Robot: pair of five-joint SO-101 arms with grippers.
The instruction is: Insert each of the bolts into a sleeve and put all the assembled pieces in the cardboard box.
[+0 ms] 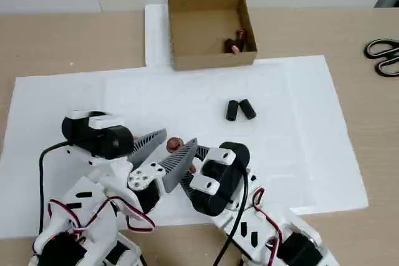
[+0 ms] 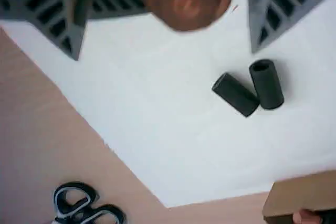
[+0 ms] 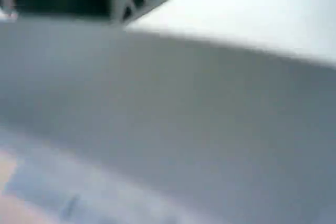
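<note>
A copper bolt (image 1: 174, 144) is sitting between the spread fingers of the left pincer (image 2: 165, 45). Two black sleeves (image 1: 232, 109) are lying touching on the white sheet (image 1: 299, 154), near the cardboard box (image 1: 212, 60) holding two assembled pieces (image 1: 235, 43). How the right pincer (image 1: 201, 152) is standing, I cannot tell. The sheet is covering a wooden worktop (image 1: 75, 35), with scissors (image 1: 383, 57) resting at its edge.
</note>
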